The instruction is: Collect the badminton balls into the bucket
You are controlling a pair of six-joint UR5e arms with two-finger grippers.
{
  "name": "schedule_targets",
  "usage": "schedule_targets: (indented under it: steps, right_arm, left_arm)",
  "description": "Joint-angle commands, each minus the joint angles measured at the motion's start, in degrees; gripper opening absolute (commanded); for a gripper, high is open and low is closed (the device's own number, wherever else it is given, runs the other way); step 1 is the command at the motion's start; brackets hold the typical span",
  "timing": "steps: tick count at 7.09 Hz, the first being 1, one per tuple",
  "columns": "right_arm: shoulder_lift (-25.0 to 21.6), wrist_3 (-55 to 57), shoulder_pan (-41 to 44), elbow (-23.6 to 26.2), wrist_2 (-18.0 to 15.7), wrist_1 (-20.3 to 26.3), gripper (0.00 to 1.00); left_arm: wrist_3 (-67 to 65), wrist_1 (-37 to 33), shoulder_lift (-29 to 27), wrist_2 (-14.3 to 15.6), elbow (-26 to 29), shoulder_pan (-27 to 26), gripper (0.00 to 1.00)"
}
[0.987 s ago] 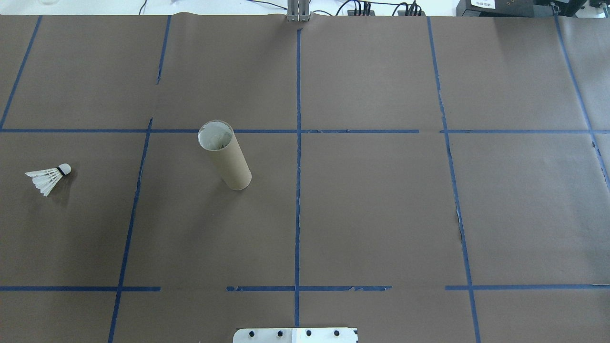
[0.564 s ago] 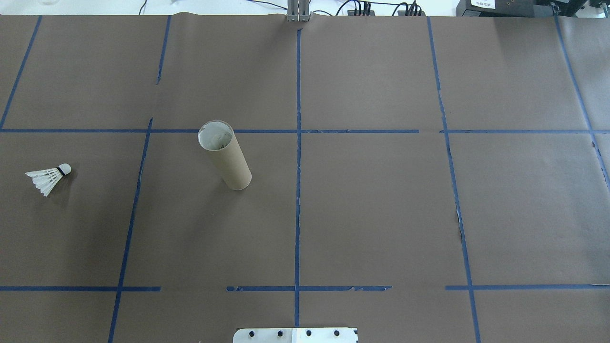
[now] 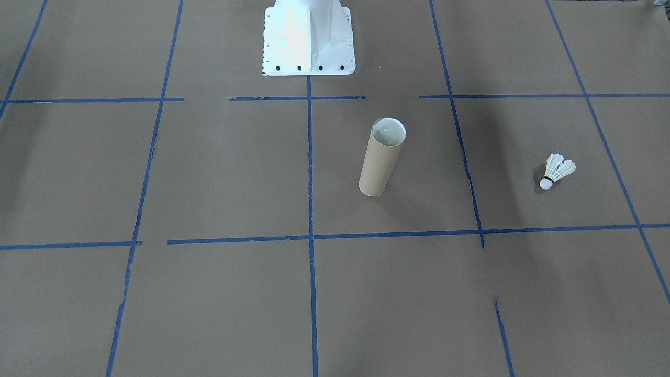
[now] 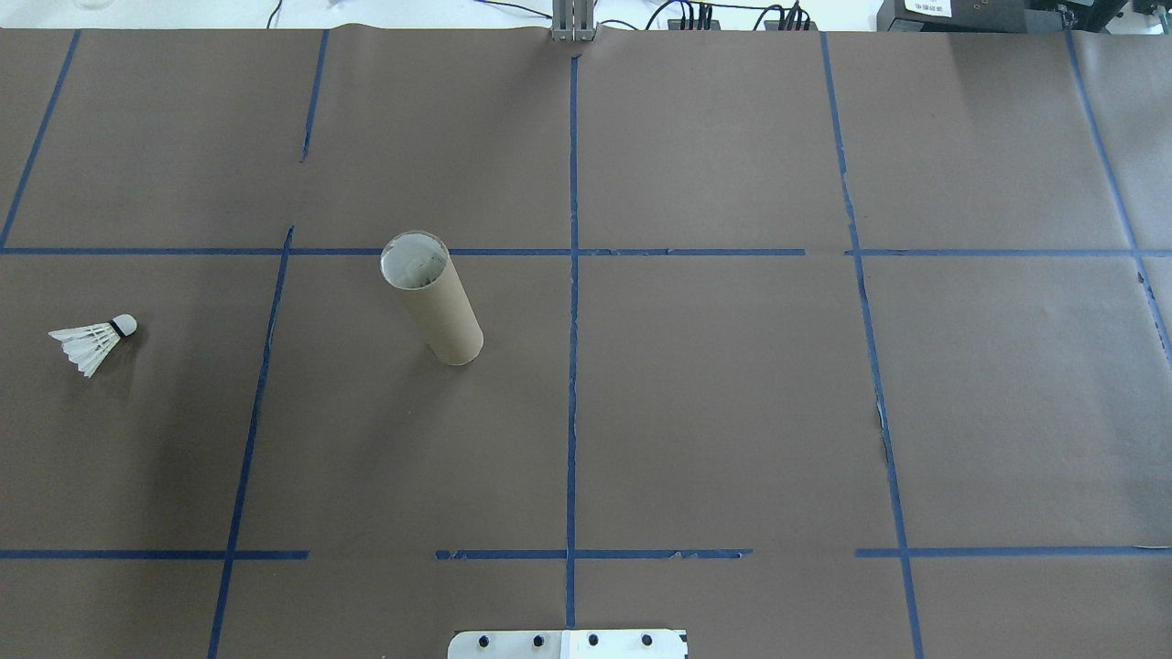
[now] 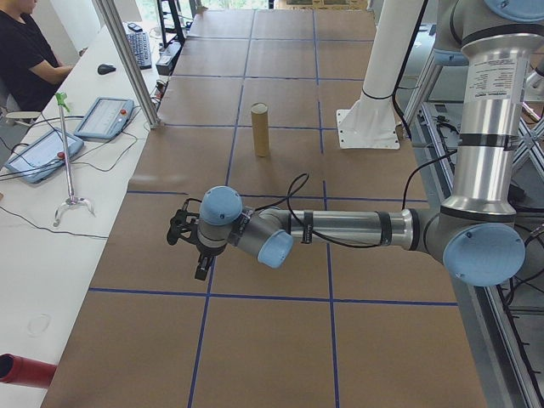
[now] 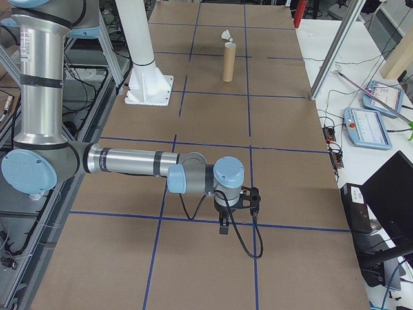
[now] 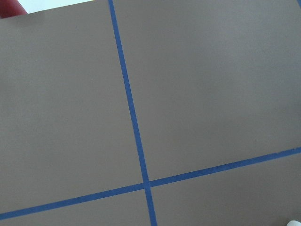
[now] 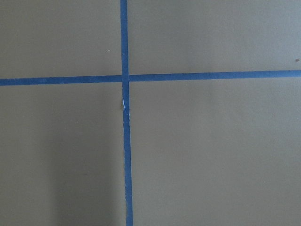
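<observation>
A white shuttlecock (image 4: 94, 342) is lying on its side on the brown paper-covered table (image 4: 714, 412), well out at nine o'clock in the overhead view, its cork tip pointing toward three o'clock and its feathers fanning toward the table's left edge. To its right, at about three o'clock from it and well apart, a tall tan cardboard tube (image 4: 432, 300) is standing upright, its open mouth showing a pale inside. A strip of the blue tape grid (image 4: 572, 366) is running between the two. At six o'clock in that view, the white robot base (image 4: 568, 644) is peeking in at the edge.

Neither arm is reaching into the overhead or front-facing views. In the left-side view, the left gripper (image 5: 189, 246) is hanging over the paper at the near end of the table, at about seven o'clock from the distant tube; whether its jaws are parted or closed cannot be told from here. In the right-side view, the right gripper (image 6: 235, 210) is hanging likewise at the opposite end, at six o'clock from the far tube, and its state cannot be told either. Both wrist cameras are showing paper and crossing tape lines. At ten o'clock in the left-side view, a person in a black top (image 5: 25, 55) is sitting at a white bench.
</observation>
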Motion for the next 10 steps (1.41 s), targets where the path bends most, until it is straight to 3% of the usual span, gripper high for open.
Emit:
schedule_targets:
  steps: [1, 3, 5, 8, 10]
  right_arm:
    - [0.1, 0.0, 0.0, 0.0, 0.1, 0.0, 1.0]
    - [0.0, 0.0, 0.0, 0.0, 0.0, 0.0, 1.0]
    - [0.0, 0.0, 0.0, 0.0, 0.0, 0.0, 1.0]
    - [0.1, 0.0, 0.0, 0.0, 0.0, 0.0, 1.0]
    - [0.1, 0.1, 0.0, 0.0, 0.0, 0.0, 1.0]
  left_arm:
    - [-23.4, -15.3, 4.3, 0.2, 0.2, 7.1, 1.0]
    - [-35.7, -27.5, 8.0, 0.5, 1.8, 11.1, 1.0]
    - [-45.0, -40.3, 9.9, 0.6, 6.4, 11.7, 1.0]
    - [-55.0, -49.8, 11.1, 0.7, 7.7, 12.8, 1.0]
    - [-64.8, -56.3, 11.2, 5.0, 8.4, 14.7, 1.0]
